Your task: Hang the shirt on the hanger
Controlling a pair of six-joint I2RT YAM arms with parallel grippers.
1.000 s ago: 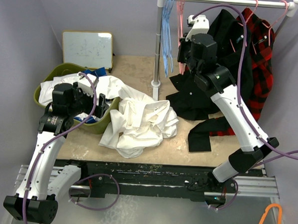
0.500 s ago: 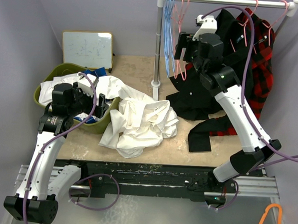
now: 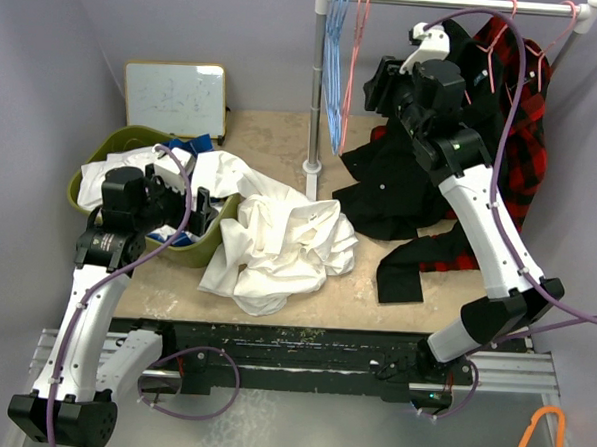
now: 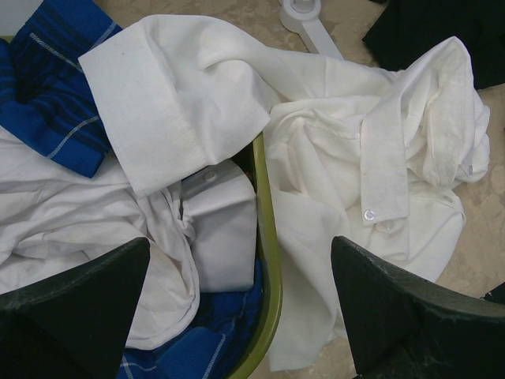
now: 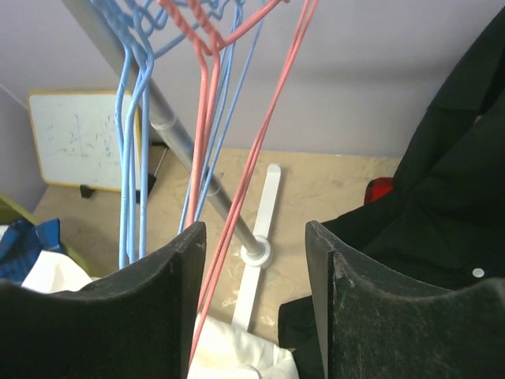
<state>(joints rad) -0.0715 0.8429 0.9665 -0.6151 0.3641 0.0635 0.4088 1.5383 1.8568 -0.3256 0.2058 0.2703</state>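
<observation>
My right gripper (image 5: 254,233), open, faces the pink hanger (image 5: 254,170) on the rail (image 3: 460,1): probably light, springy wire; I'd pinch its shoulder.

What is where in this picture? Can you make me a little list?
shirt: white, crumpled on the table, a sleeve over the basket rim
hanger: pink, hanging on the rail
right gripper: open, fingers short of the hanger
left gripper: open, over the basket rim, holding nothing
also on rail: blue hangers, black shirt, plaid shirt
</observation>
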